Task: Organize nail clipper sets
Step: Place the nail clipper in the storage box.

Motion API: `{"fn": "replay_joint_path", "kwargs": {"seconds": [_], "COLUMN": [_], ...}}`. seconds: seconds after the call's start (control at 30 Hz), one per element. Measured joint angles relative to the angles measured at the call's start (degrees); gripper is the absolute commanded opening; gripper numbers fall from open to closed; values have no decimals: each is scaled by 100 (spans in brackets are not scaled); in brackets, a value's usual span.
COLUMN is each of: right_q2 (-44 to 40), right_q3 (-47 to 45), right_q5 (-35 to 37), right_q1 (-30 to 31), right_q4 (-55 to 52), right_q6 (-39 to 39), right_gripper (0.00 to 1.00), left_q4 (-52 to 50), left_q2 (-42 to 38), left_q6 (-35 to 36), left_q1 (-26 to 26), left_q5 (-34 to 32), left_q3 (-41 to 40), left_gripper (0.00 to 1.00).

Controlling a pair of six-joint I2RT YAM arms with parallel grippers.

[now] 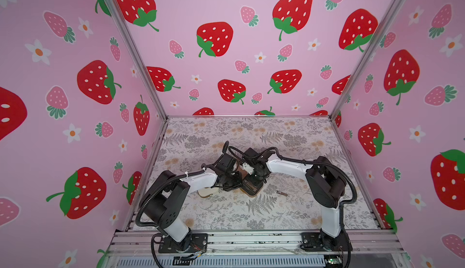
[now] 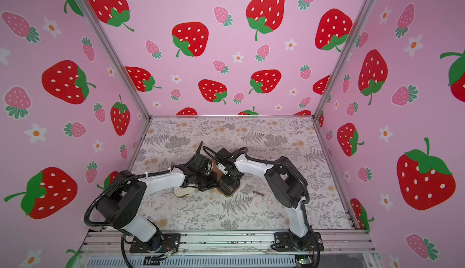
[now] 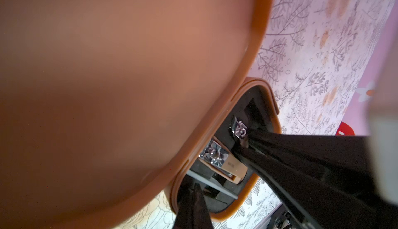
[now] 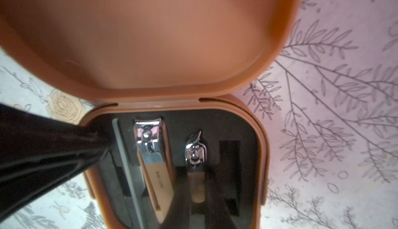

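Observation:
A brown nail clipper case [image 4: 261, 152] lies open mid-table with its lid [image 4: 150, 34] raised; it also shows in both top views [image 1: 251, 188]. In its black insert sit a grey file [image 4: 127, 163], a large clipper [image 4: 153, 152] and a small clipper [image 4: 195, 150]. My right gripper [image 4: 196, 180] is shut on the small clipper's handle, a finger on each side. Shut with nothing visible between its fingers, my left gripper [image 3: 195, 187] has its tips against the insert at the case's corner. A cream case [image 1: 207, 193] lies partly hidden under my left arm.
A small loose metal tool [image 1: 281, 193] lies on the floral table [image 1: 251, 216] to the right of the brown case. One slot [image 4: 229, 152] beside the small clipper holds nothing. Both arms crowd together over the case, and pink strawberry walls enclose three sides.

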Motion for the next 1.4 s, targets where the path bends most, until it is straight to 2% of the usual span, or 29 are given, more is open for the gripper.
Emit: {"fn": "replay_joint_path", "kwargs": {"seconds": [0.33, 0.6, 0.83, 1.03, 1.13, 1.4], "right_q2": [-17, -114, -616, -776, -737, -240], "right_q3": [2, 2, 2, 4, 9, 177], "right_q5": [44, 72, 101, 17, -131, -520], "right_q1": [9, 4, 0, -63, -118, -184], "right_q4": [42, -9, -103, -81, -17, 313], "right_q6": [20, 20, 13, 0, 13, 46], "right_gripper": [24, 25, 25, 17, 16, 12], "left_q4": [0, -2, -2, -2, -2, -2], "left_q2": [0, 0, 0, 2, 2, 2], "left_q6": [0, 0, 0, 2, 2, 2], "left_q1": [0, 0, 0, 0, 0, 0], "left_q5": [0, 0, 0, 4, 7, 7], "left_q3": [0, 0, 0, 0, 0, 0], "left_gripper": [0, 0, 0, 0, 0, 0]}}
